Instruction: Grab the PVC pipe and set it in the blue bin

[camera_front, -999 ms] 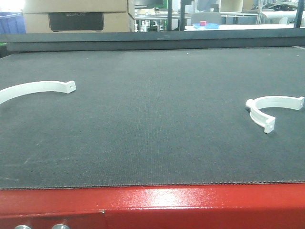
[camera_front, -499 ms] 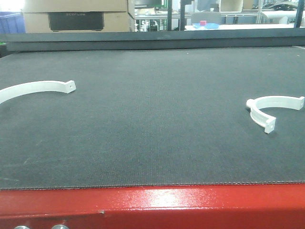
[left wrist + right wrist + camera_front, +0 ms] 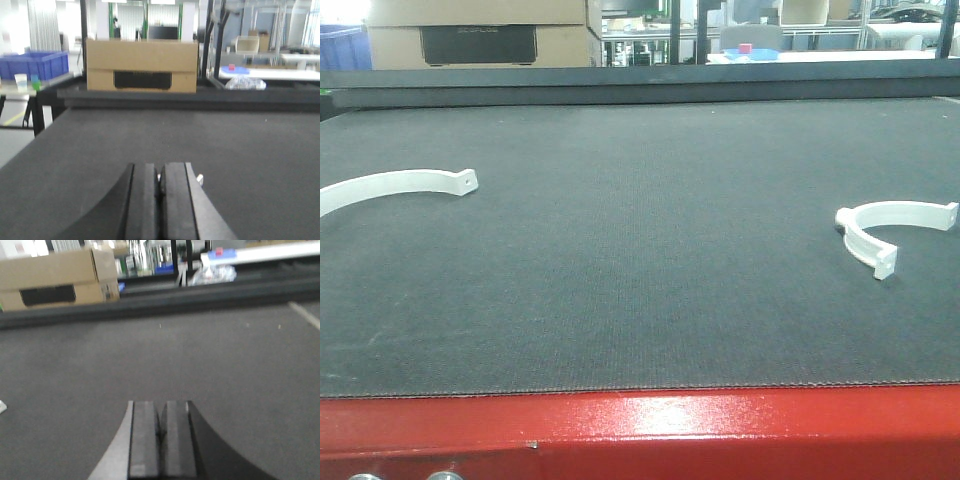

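Resting flat on the bench, two white curved PVC sections await pickup: the left pipe lies at the left edge, partly cut off by the front view, and the right pipe lies at the right edge with its open side toward the front right corner. This spacing probably puts each one within reach of the arm on its own side. The left gripper is clenched on nothing, pads pressed together, held low over the bench and aimed at the far edge. The right gripper is likewise clenched and empty, in the same pose. Both read as a parked attitude, though the left wrist points toward a pipe just beyond its fingertips, since neither arm enters the front view. A white sliver at the left border of the right wrist view may be part of a pipe; this cannot be confirmed. The bin stands off the bench, beyond the far left corner and beside the box, so any delivery must cross that corner. Compared with the earlier frames, both pipes hold the same positions, with no appreciable shift. The grasp step is not yet begun; the jaws must first be released to straddle a pipe.
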